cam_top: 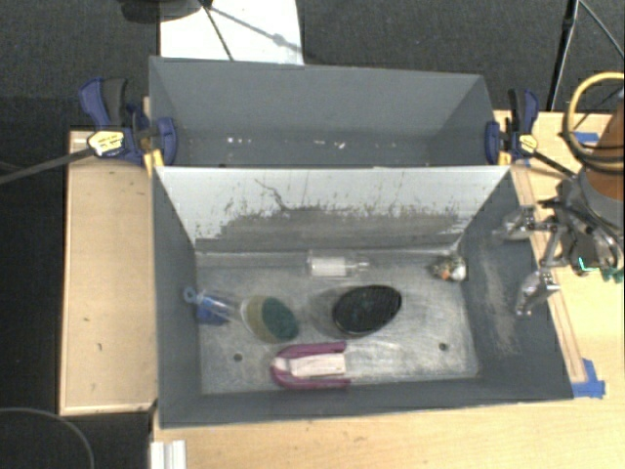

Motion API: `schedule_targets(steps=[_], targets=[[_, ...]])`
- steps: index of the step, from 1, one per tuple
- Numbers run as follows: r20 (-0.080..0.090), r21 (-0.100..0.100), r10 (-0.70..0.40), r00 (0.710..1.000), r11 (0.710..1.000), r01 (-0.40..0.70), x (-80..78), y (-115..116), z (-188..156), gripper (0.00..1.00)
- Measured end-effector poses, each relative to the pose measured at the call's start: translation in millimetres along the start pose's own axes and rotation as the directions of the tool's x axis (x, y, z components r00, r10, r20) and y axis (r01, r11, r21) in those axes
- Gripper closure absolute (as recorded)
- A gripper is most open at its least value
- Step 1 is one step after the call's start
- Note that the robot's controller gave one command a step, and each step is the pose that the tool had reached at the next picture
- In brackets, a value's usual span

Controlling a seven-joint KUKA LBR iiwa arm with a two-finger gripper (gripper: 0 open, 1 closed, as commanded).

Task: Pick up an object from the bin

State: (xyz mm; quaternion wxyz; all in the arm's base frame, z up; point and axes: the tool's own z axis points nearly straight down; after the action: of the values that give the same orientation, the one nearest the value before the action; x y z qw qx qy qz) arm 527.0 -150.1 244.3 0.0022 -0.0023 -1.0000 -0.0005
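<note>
two spread, empty jaws over the bin's right wall [493, 313], well apart from the black oval disc [366, 308]

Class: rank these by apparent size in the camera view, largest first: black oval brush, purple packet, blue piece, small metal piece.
1. Tied: black oval brush and purple packet, too alike to rank.
2. blue piece.
3. small metal piece.
</note>
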Motion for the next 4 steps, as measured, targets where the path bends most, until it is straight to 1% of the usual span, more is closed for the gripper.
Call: schedule_targets(steps=[1, 2, 3, 4], targets=[[0.010, 0.002, -0.230, 0.973, 0.973, 0.230, -28.6, 170, 174, 0.00], [0.005, 0.001, -0.215, 0.977, 0.977, 0.215, -10.6, 169, 142, 0.00], [0.009, 0.001, -0.205, 0.979, 0.979, 0.205, -11.3, 182, 139, 0.00], [0.015, 0.000, -0.107, 0.994, 0.994, 0.107, -6.8, 180, 172, 0.00]])
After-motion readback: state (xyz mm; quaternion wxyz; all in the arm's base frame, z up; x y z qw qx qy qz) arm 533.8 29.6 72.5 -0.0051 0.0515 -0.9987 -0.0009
